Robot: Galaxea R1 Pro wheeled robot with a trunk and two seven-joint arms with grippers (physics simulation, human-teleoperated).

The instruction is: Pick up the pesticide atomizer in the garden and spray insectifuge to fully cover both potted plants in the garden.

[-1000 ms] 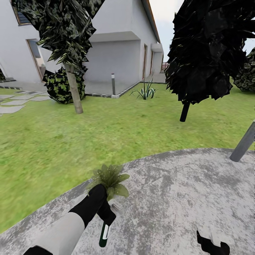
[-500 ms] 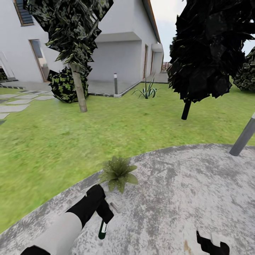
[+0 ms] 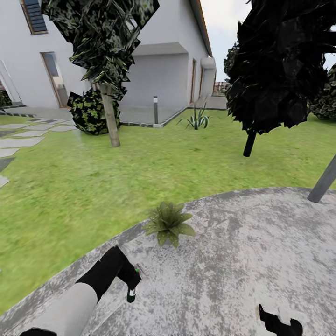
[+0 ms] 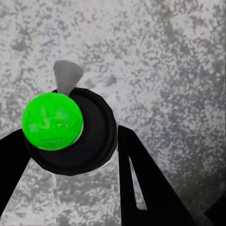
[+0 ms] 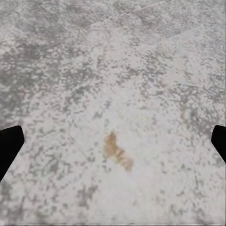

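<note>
My left gripper (image 3: 131,283) hangs low over the grey round patio (image 3: 242,261), shut on the pesticide atomizer (image 3: 132,294), a small dark bottle pointing down at the paving. In the left wrist view the atomizer (image 4: 70,134) is seen end-on, black with a bright green top, between the black fingers (image 4: 141,188). A pale cone shape pokes out past it. One potted plant (image 3: 169,225), a low rosette of green leaves, stands at the patio's edge, beyond the left gripper and apart from it. My right gripper (image 3: 279,323) is open over bare paving (image 5: 141,70).
Lawn (image 3: 93,186) surrounds the patio. A slanted grey post (image 3: 322,183) stands at the right; two tree trunks (image 3: 111,123) (image 3: 249,143), a bush (image 3: 91,112), a bollard (image 3: 155,110) and a spiky plant (image 3: 196,121) lie farther off before the white house. Stepping stones (image 3: 18,135) run along the left.
The whole view has shifted, so the camera moved. The gap between my left gripper and the potted plant has widened, and the atomizer now looks shorter, pointing more steeply down.
</note>
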